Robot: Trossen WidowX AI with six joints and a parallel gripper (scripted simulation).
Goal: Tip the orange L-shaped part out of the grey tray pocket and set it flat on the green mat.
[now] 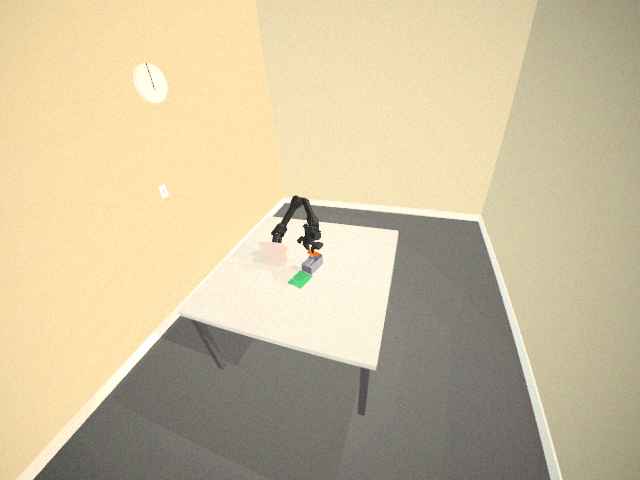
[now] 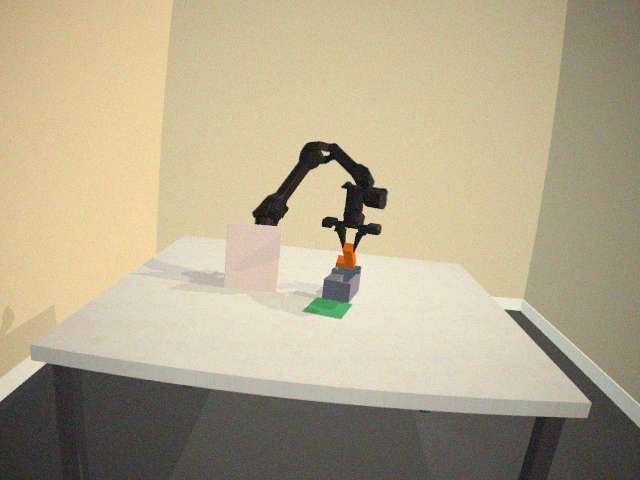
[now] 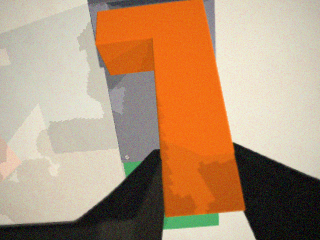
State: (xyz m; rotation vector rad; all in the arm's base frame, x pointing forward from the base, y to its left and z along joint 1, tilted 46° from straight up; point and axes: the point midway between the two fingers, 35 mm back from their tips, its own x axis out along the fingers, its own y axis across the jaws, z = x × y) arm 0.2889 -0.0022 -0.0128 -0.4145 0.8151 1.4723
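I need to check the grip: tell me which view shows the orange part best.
The wrist view: the orange part fills the frame, its straight end pinched in the claw. The exterior view shows it small above the grey tray; the top view, a speck.

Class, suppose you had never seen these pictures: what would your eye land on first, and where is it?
First the bright orange L-shaped part, hanging almost upright just above the grey tray near the table's middle, pinched by the black tool. Next the green mat, flat on the table in front of the tray, and the pale pink panel standing to its left.
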